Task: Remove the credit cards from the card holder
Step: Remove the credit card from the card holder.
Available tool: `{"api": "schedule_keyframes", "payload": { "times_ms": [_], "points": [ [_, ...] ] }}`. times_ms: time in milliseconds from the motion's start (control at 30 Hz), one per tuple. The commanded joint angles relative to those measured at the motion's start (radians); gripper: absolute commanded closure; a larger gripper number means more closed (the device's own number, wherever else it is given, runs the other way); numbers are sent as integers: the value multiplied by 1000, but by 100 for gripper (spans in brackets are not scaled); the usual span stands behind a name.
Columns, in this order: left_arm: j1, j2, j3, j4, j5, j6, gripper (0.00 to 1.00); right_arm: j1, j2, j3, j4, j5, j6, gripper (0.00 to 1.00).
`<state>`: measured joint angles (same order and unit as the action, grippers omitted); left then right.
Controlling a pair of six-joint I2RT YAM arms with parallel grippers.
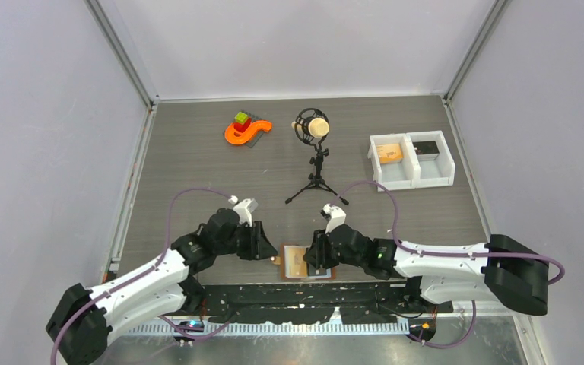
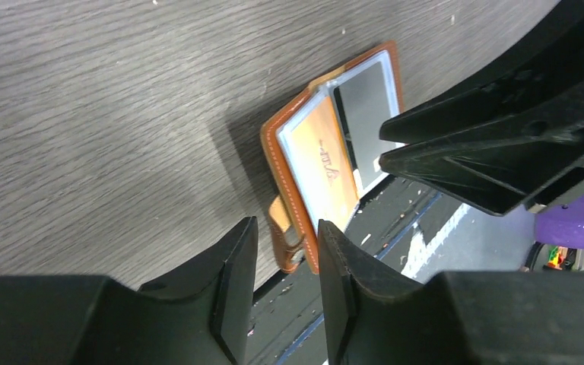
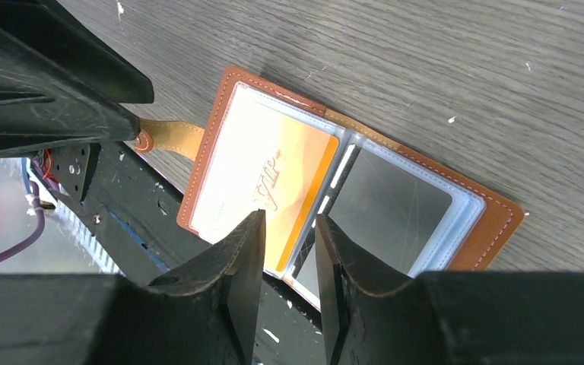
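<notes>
The card holder (image 1: 304, 264) lies open and flat at the very near edge of the table (image 1: 198, 167), right between the two arms, with its near side looking to hang over the black base plate. Its long axis runs left to right along that edge: the orange card (image 3: 274, 179) sits in the left sleeve, a dark card (image 3: 391, 205) in the right sleeve, and the little brown tab (image 2: 280, 228) pokes out toward the left arm. The right gripper (image 1: 315, 257) is the closer one, hovering directly over the holder. Its fingers (image 3: 239, 281) stand a narrow gap apart, clamped on nothing, and in its wrist view line up on the near edge of the orange card beside the centre fold. The left gripper (image 1: 262, 243) is moving just off the tab end, fingers likewise slightly apart, the tab lined up with the gap between them; whether it touches them, I cannot tell. Both cards sit in their clear sleeves, so nothing is out yet. My read: the cards lie crosswise to the right fingers' approach, so the pull likely goes toward the near edge, with the left arm placed to pin the tab side.
</notes>
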<state>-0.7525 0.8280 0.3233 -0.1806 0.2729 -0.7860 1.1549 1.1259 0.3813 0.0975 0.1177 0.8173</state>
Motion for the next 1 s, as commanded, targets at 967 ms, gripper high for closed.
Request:
{"api": "schedule_keyframes", "payload": {
  "times_ms": [967],
  "points": [
    [-140, 328, 1, 294, -5, -26, 96, -40, 85, -47, 139, -56, 31, 66]
  ]
}}
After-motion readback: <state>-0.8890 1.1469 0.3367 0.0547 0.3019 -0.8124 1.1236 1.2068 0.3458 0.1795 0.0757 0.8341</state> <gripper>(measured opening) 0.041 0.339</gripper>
